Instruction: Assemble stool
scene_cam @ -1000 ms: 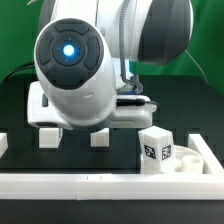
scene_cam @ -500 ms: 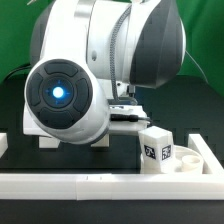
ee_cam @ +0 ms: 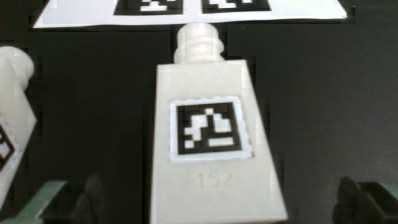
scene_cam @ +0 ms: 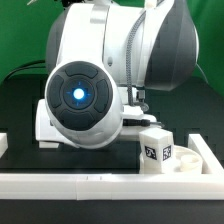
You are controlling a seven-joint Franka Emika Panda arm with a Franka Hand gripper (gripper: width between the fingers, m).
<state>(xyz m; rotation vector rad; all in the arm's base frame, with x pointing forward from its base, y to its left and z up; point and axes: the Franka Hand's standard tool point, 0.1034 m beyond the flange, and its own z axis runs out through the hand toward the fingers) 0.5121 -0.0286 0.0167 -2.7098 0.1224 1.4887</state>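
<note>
A tagged stool leg (ee_cam: 210, 130) was seen lying flat on the black bench (ee_cam: 329, 100), its peg pointed toward the marker board (ee_cam: 71, 12). The pincer (ee_cam: 210, 202) was held spread around it (fingers (ee_cam: 368, 203) either side, not touching).
</note>
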